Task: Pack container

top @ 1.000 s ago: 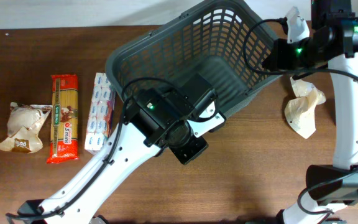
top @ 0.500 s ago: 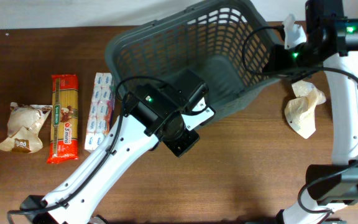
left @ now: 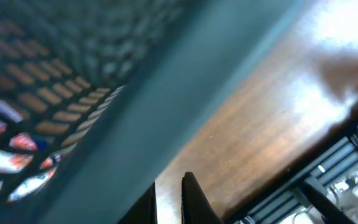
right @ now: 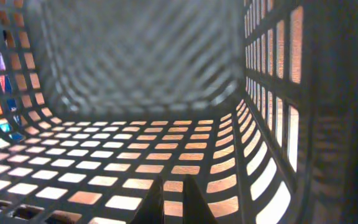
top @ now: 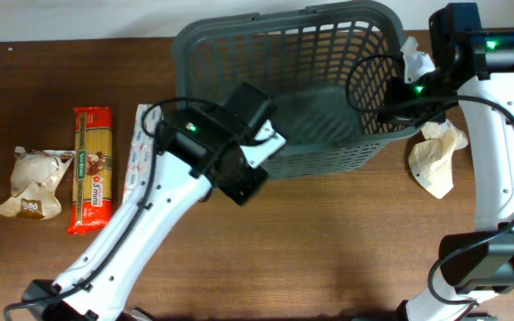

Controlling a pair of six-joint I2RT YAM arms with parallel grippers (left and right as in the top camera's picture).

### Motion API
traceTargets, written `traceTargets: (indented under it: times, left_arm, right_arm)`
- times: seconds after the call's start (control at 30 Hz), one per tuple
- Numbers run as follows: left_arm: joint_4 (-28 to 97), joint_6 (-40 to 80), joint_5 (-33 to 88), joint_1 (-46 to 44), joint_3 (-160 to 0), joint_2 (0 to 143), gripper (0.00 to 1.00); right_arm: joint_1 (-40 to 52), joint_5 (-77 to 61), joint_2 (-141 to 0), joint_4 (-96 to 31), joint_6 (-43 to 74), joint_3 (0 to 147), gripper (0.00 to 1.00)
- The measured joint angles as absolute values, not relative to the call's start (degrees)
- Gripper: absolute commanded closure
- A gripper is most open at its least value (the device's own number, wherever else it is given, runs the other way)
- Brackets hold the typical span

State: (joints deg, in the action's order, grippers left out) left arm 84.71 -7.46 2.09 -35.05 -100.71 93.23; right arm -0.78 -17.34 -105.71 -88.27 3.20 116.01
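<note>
Table (top: 346,259): brown wood. It carries everything in view, with both arm bases at its near edge.
Container (top: 279,20): a dark grey lattice basket at the far middle of the table, standing upright with its long side running left to right. The floor seen through the right wrist camera is bare.
Left arm (top: 136,227): white links rise from the near-left corner and slant up and right. The black wrist sits over the container's near-left corner and hides that part of the rim from above.
Right arm (top: 500,152): stands along the right edge of the table, bends left at the top and reaches over the container's right end. A black cable (top: 364,80) loops across the lattice there.
Left gripper (left: 169,182): outside the container, well above the table, with its tips right up at the blurred grey wall and rim. The fingers are drawn close with only a thin slit between them, and nothing is seen in the slit.
Right gripper (right: 171,180): inside the container, pointing mostly down with the right wall close beside it. The fingers are narrow and hold nothing that can be seen.
Pasta packet (top: 91,169): red, lying lengthways to the left of the container and apart from it.
White-and-blue pack (top: 137,165): just right of the pasta. The left arm crosses its right edge.
Crumpled beige paper (top: 435,159): on the table just right of the container, under the right arm's reach.
Clear bag (top: 34,183): farthest left, with something pale and round inside it.
</note>
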Motion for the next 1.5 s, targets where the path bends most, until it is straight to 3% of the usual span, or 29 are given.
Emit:
traceTargets:
  times: [0.47,0.63,0.83,0.97,1.0,1.07,1.1,1.3,1.5]
  left_arm:
    - [83.1,-6.5,1.4,-29.9,-100.7,93.2,0.98]
    - [84.5,-6.2,1.4,-27.2,-101.8,91.7,0.98]
    - [85.9,-6.1,1.0,-17.3,-106.8,84.7,0.95]
    - [86.1,-6.0,0.7,-11.8,-107.9,79.8,0.95]
    - [86.1,-6.0,0.7,-10.7,-107.9,79.0,0.94]
    - [86.1,-6.1,0.7,-9.0,-107.9,77.9,0.67]
    - [86.1,-6.0,0.6,-8.4,-107.9,77.7,0.61]
    - [85.2,-5.6,0.4,-7.1,-107.9,77.1,0.60]
    - [84.6,-5.9,-0.3,-7.1,-107.9,76.8,0.38]
  right_arm:
    - [-0.8,-18.1,-105.7,-88.0,3.2,116.6,0.96]
    - [-0.9,-18.7,-105.7,-87.9,3.2,125.3,0.96]
    - [-4.1,-18.7,-103.5,-87.7,4.0,140.4,0.96]
    - [-7.9,-15.3,-100.9,-89.7,4.4,142.4,0.96]
    - [-8.8,-14.3,-100.7,-89.8,4.6,142.1,0.96]
    - [-10.9,-12.7,-101.0,-89.4,5.5,140.3,0.96]
    - [-11.5,-12.3,-101.3,-89.2,5.9,139.5,0.96]
    - [-14.5,-10.6,-105.9,-87.5,8.4,131.0,0.96]
    - [-13.7,-11.7,-107.1,-82.0,9.0,122.1,0.96]
